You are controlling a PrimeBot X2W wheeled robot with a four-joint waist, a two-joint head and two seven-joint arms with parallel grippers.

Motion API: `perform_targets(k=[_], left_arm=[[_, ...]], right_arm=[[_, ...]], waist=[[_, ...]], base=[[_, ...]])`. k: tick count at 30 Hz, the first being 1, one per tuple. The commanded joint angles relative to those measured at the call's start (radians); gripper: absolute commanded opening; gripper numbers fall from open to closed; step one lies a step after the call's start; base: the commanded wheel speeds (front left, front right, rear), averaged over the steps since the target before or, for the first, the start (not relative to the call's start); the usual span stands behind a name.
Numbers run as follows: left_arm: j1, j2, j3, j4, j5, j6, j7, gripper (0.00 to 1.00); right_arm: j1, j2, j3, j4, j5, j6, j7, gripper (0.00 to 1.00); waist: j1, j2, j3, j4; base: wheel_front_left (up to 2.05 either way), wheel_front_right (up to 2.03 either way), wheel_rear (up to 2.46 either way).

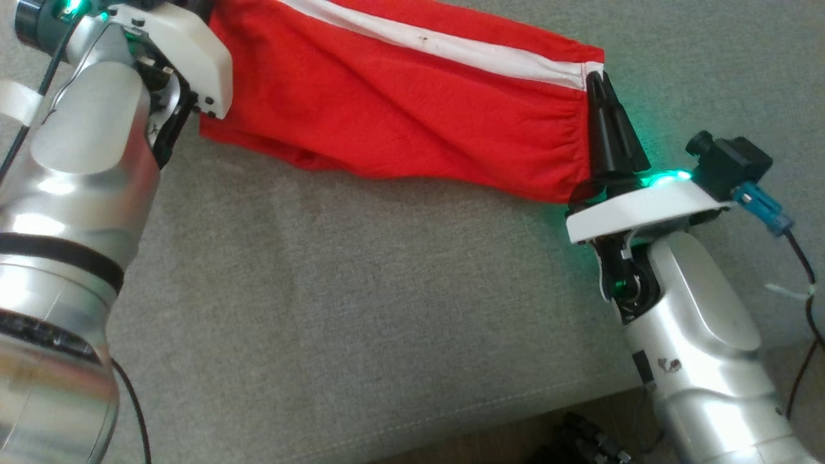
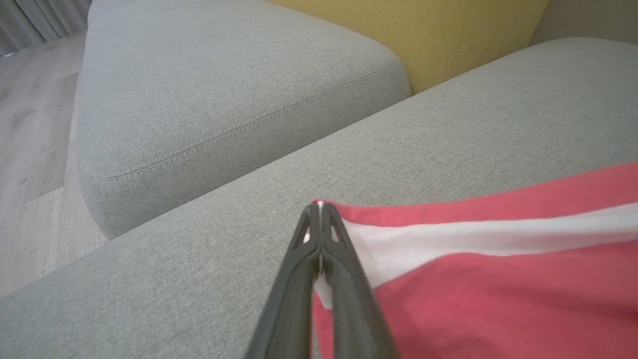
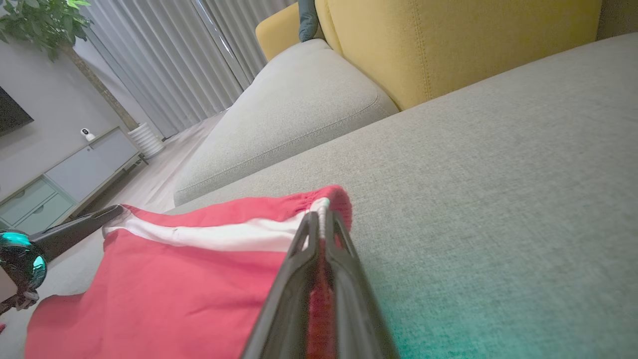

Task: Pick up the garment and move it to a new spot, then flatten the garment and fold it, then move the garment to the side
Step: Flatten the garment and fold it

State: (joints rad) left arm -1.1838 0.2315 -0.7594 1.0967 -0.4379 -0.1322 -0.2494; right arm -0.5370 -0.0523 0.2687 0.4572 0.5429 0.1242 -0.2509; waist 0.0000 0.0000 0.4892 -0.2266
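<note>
While both grippers held the red garment (image 1: 387, 109) stretched between them at twelve o'clock in the head view, over the grey sofa cushion (image 1: 322, 309), each hold looked thin. The left gripper (image 2: 320, 212) was clamped on the corner by the white stripe, and the right gripper (image 1: 596, 84) (at two o'clock) pinched the gathered waistband. Pulling the arms further apart could slip an edge free, and lowering unevenly could crease the sagging lower layer. The garment's far side was cut off at the top edge, the left fingers were out of the head view beyond the wrist housing at ten o'clock, and whether the sagging fold touched the cushion was unclear.
</note>
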Motion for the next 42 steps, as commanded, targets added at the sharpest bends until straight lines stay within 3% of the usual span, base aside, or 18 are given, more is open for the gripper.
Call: perform_targets(k=[1,11,12,13,14,18,22,31,37,42], left_arm=[[-0.051,0.031,0.017,-0.024,-0.005,0.002,-0.011,0.0],[-0.022,0.029,-0.017,-0.049,-0.052,0.002,-0.012,0.0],[-0.021,0.031,-0.015,-0.052,-0.054,0.002,-0.012,0.0],[-0.02,0.033,-0.012,-0.054,-0.056,0.002,-0.012,0.47],[-0.019,0.034,-0.006,-0.057,-0.057,0.002,-0.012,1.0],[0.006,0.041,0.034,-0.091,-0.054,0.028,-0.012,1.0],[0.084,0.029,0.087,-0.138,-0.05,0.093,-0.012,1.0],[0.301,-0.047,0.17,-0.131,-0.089,0.151,-0.012,1.0],[0.362,-0.058,0.208,-0.096,-0.084,0.191,-0.012,1.0],[0.383,-0.074,0.202,-0.063,-0.07,0.155,-0.012,1.0]], right_arm=[[-0.019,0.002,0.013,-0.018,-0.013,0.007,-0.011,0.0],[-0.051,0.002,0.03,0.032,-0.02,0.007,-0.011,0.0],[-0.052,0.002,0.027,0.035,-0.022,0.007,-0.011,0.34],[-0.052,0.002,0.023,0.037,-0.023,0.007,-0.011,1.0],[-0.052,0.002,0.017,0.038,-0.026,0.007,-0.011,1.0],[-0.044,0.002,-0.025,0.02,-0.058,0.007,-0.011,1.0],[-0.009,0.002,-0.089,-0.01,-0.114,0.007,-0.011,1.0],[0.098,0.002,-0.199,-0.057,-0.183,0.007,-0.011,1.0],[0.127,0.002,-0.233,-0.08,-0.196,0.007,-0.011,1.0],[0.133,0.002,-0.228,-0.095,-0.188,0.007,-0.011,1.0]], waist=[[0.0,0.0,0.001,0.001],[0.0,0.0,-0.006,-0.001],[0.0,0.0,-0.007,0.0],[0.0,0.0,-0.009,0.0],[0.0,0.0,-0.01,0.001],[0.0,0.0,-0.024,0.008],[0.0,0.0,-0.053,0.021],[0.0,0.0,-0.118,0.042],[0.0,0.0,-0.126,0.035],[0.0,0.0,-0.122,0.024]], base=[[0.0,0.0,0.0],[0.0,0.0,0.0],[0.0,0.0,0.0],[0.0,0.0,0.0],[0.0,0.0,0.0],[0.0,0.0,0.0],[0.0,0.0,0.0],[0.0,0.0,0.0],[0.0,0.0,0.0],[0.0,0.0,0.0]])
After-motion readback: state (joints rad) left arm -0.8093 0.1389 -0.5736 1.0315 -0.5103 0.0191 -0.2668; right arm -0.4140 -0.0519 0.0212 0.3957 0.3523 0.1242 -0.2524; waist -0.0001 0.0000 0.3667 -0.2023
